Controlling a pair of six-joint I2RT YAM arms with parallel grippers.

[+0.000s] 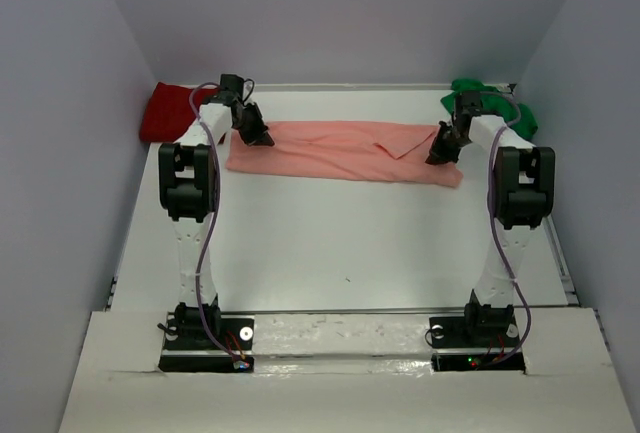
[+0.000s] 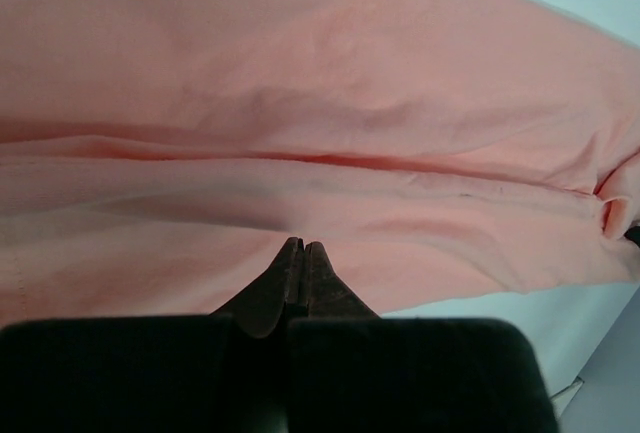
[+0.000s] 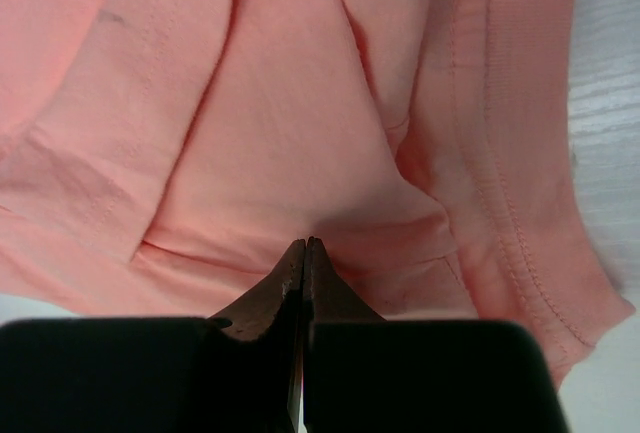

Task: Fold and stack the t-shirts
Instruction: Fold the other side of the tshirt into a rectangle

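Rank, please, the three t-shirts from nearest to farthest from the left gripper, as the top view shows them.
1. salmon-pink t-shirt: spread across the middle of the table, its left end under the left gripper.
2. dark red t-shirt: far left corner, a little to that gripper's left.
3. bright green t-shirt: far right corner, across the table.

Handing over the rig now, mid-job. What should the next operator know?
Left tool: shut, at the left end of the salmon-pink t-shirt.
Right tool: shut, at its right end.
That shirt lies folded into a long strip across the far table.
Dark red t-shirt, far left corner, and green t-shirt, far right corner: crumpled, unfolded.
Left to do: finish this fold, fold the other two, stack all three.
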